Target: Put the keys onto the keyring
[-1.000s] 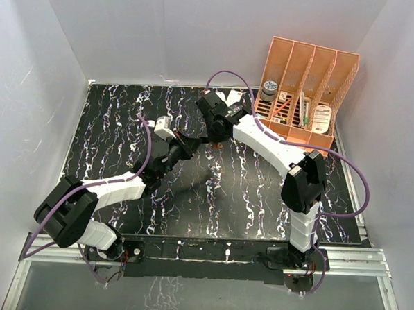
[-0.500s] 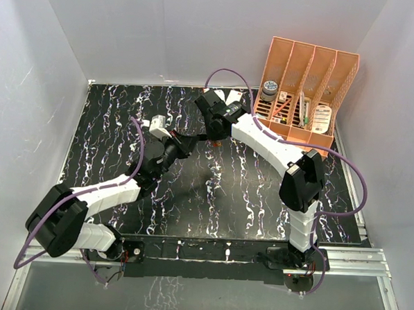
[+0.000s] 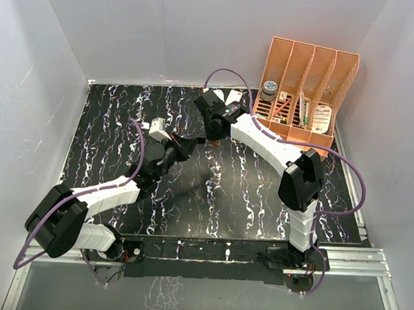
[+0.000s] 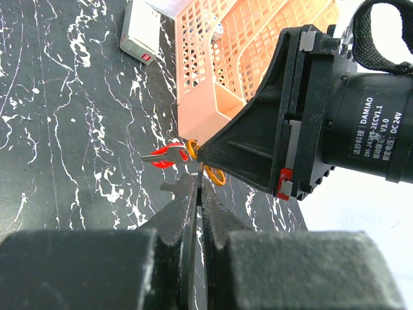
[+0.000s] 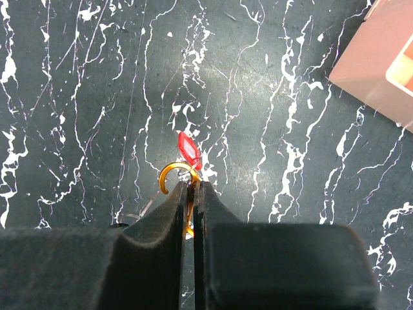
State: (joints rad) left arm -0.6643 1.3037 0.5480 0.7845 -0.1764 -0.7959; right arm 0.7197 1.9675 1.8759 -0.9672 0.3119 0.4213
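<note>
My right gripper [image 5: 191, 186] is shut on the orange-brown keyring [image 5: 169, 173] and holds it above the black marbled table. The red-headed key [image 5: 189, 148] hangs at the ring. In the left wrist view the keyring [image 4: 217, 176] and the red-headed key [image 4: 162, 157] sit just past my left gripper [image 4: 197, 177]. That gripper is shut, with a dark stub and a pale sliver at its tips that look like the black-headed key. In the top view the left gripper [image 3: 190, 141] and right gripper [image 3: 209, 136] meet tip to tip over mid-table.
An orange mesh file organiser [image 3: 307, 91] stands at the back right and also shows in the left wrist view [image 4: 219, 71]. A white rectangular box [image 4: 141, 35] lies on the table beside it. White walls close in the table on three sides.
My left arm has stretched out and its elbow has swung left and lower. Its gripper has edged back from the right gripper. The right arm has barely moved.
</note>
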